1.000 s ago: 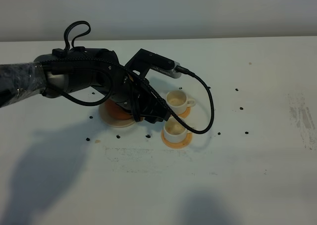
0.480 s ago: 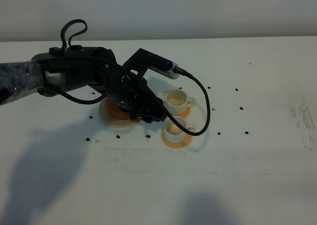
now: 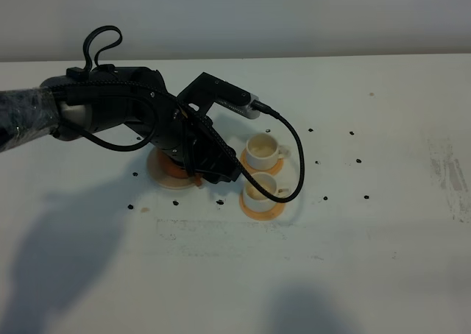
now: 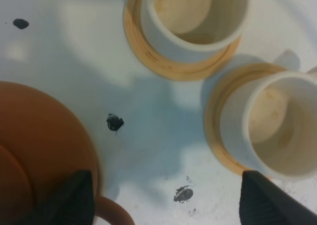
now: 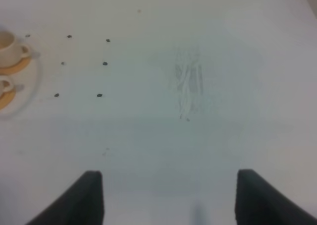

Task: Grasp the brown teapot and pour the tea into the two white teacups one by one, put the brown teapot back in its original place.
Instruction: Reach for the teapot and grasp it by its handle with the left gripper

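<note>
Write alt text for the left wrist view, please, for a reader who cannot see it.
The open claw hangs over a brown teapot, its handle by one finger. Beside it, two white cups stand on orange coasters on a white table.

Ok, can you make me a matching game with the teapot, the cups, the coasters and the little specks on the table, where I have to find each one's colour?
Things:
1. teapot
2. cups
3. coasters
4. specks

Colours:
A. white
B. black
C. reddish-brown
D. orange

Right pairs: 1-C, 2-A, 3-D, 4-B.
</note>
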{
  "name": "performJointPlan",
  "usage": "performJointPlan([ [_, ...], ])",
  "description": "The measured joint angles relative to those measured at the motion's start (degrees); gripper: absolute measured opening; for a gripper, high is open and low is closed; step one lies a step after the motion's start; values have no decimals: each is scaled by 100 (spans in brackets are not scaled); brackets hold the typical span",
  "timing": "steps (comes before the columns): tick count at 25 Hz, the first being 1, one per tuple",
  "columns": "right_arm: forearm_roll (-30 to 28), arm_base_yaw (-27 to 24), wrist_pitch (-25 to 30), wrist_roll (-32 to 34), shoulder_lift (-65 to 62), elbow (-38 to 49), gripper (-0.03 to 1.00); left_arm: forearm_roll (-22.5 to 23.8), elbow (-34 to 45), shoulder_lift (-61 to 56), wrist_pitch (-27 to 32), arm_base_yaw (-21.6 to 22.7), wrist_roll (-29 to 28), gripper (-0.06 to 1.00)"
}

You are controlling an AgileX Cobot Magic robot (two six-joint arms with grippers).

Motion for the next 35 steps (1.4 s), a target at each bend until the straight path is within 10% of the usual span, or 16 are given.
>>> performJointPlan([
  [35, 0, 0, 0, 0, 0, 0, 54, 72, 0, -113, 603, 172, 1115, 60],
])
